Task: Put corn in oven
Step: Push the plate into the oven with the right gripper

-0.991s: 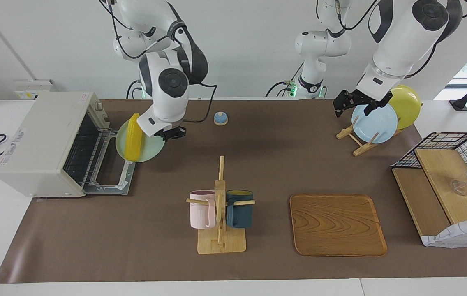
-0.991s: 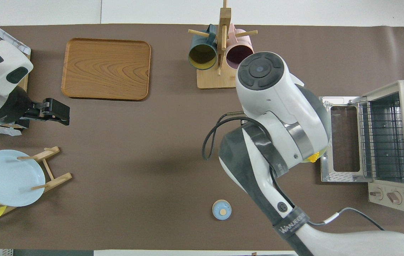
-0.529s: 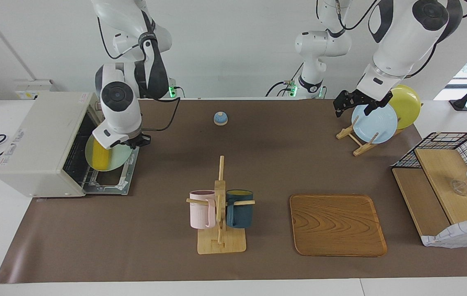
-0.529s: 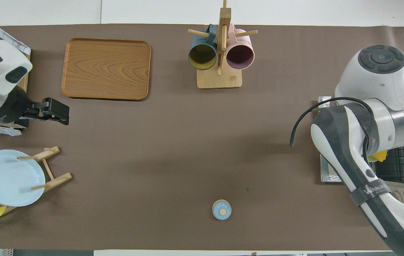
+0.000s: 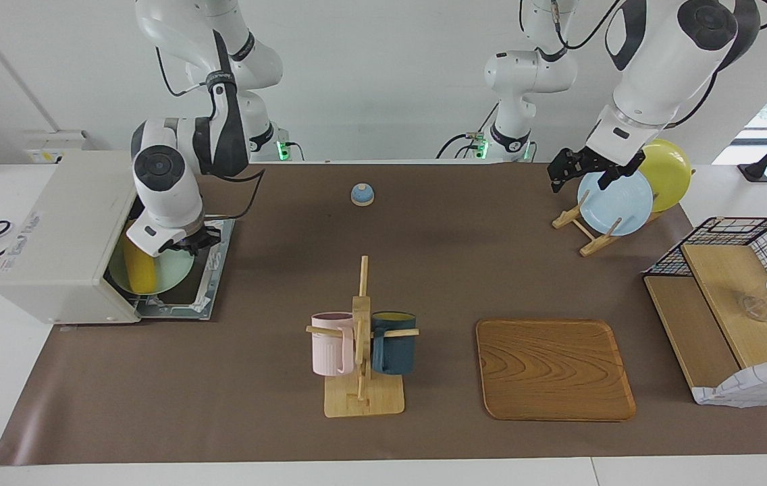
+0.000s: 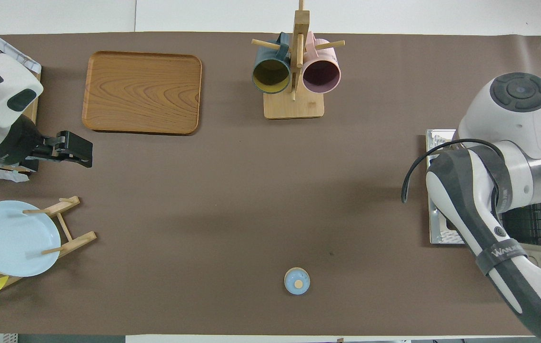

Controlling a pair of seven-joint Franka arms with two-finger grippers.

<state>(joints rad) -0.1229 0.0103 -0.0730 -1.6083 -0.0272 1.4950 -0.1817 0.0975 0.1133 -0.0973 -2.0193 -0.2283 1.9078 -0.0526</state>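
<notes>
While the right gripper (image 5: 202,237), clamped on the rim of a pale green plate (image 5: 171,270) carrying the corn (image 5: 138,268), pushes both into the oven (image 5: 66,233) mouth over its lowered door (image 5: 204,287), insertion is under way; next, probably, seating and release. Left gripper (image 5: 562,172) waits open over the table between the plate rack (image 5: 586,233) and the wooden tray.
</notes>
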